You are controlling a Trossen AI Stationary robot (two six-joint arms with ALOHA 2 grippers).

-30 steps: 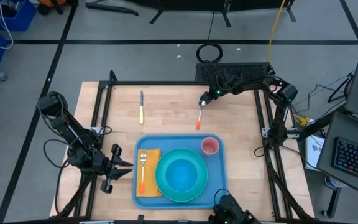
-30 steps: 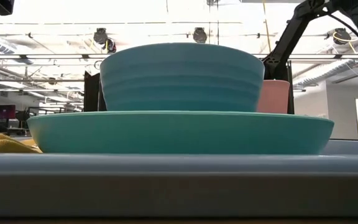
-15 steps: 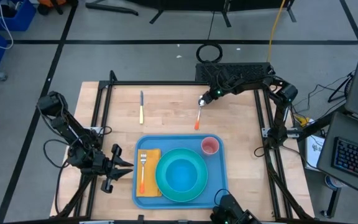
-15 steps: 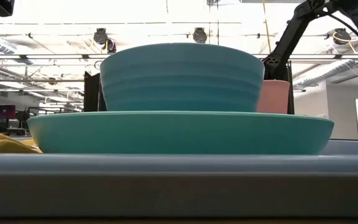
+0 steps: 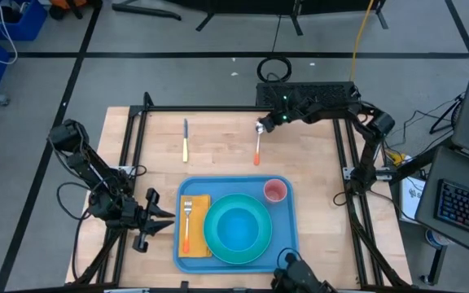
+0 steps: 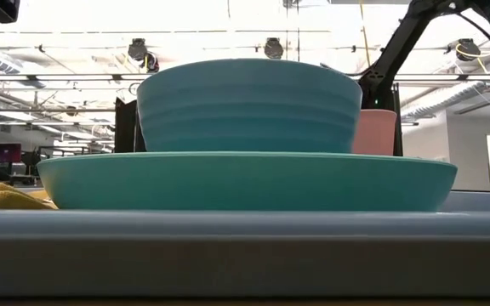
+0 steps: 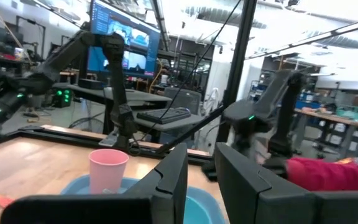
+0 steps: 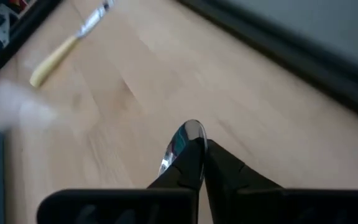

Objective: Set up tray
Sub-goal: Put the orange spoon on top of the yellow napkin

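Light-blue tray (image 5: 236, 224) sits at the near-middle of the wooden bench (image 5: 218, 146), flat, long side across. On it: turquoise plate (image 5: 238, 229) in the centre with a blue bowl (image 5: 239, 228) stacked inside; pink cup (image 5: 275, 191) upright at the tray's far right corner, just beside the plate; yellow-orange napkin (image 5: 194, 225) along the tray's left side, with an orange-handled fork (image 5: 187, 224) lying on top of it, tines pointing to the far edge.

Right claw (image 5: 260, 128) is over the far middle of the bench, well apart from the tray. Its fingers (image 8: 191, 163) are pressed together, pinching the metal bowl end of an orange-handled spoon (image 5: 257, 146); right wrist view shows the shiny spoon bowl sticking out just past the fingertips. Handle points back toward the tray; cannot tell if the handle end touches the bench.

Yellow-handled knife (image 5: 185, 139) lies on the far left part of the bench, well apart from both tray and spoon, blade toward the far edge.

Left claw (image 5: 163, 216) waits high at the tray's left side, near the napkin edge, not touching. Fingers (image 7: 173, 180) are partly spread, holding nothing.

Low view: plate and bowl fill the frame above the tray rim (image 6: 245, 223), the cup behind to the right, a napkin corner at the left edge.
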